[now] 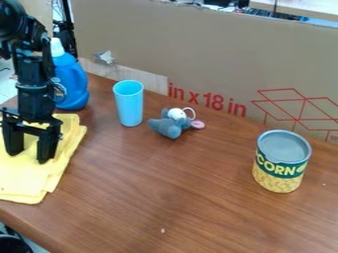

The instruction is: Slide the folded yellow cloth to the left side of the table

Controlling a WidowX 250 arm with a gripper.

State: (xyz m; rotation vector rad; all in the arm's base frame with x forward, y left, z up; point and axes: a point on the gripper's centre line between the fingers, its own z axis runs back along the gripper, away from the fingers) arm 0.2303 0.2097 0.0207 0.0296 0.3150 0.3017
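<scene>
Standing near gripper [28, 156], yellow cloth [26, 185]: bottle [72, 81], cup [129, 105].

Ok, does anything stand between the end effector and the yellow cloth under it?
Nothing visible does. The end effector hangs over the yellow cloth, fingers apart; the blue bottle stands by the cloth's far edge, not between them.

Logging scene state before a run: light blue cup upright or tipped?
Upright. The light blue cup stands on the table with its round rim on top and its sides rising from the wood.
</scene>
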